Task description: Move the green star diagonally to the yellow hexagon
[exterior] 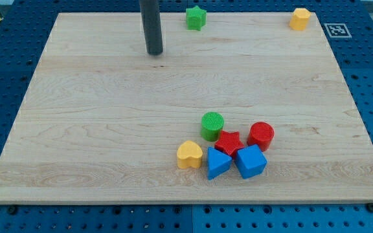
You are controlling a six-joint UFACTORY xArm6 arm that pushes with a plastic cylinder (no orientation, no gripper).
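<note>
The green star (pixel 195 17) lies near the view's top edge of the wooden board, a little right of the middle. The yellow hexagon (pixel 299 19) sits at the view's top right corner of the board, far to the right of the star. My tip (pixel 155 52) rests on the board to the left of the green star and slightly below it, apart from it and touching no block.
A cluster lies at the lower middle right: a green cylinder (pixel 212 125), a red star (pixel 229 142), a red cylinder (pixel 261 136), a yellow heart (pixel 189 155), a blue triangle (pixel 217 162) and a blue cube (pixel 250 161). The board's edge (pixel 186 202) borders a blue pegboard.
</note>
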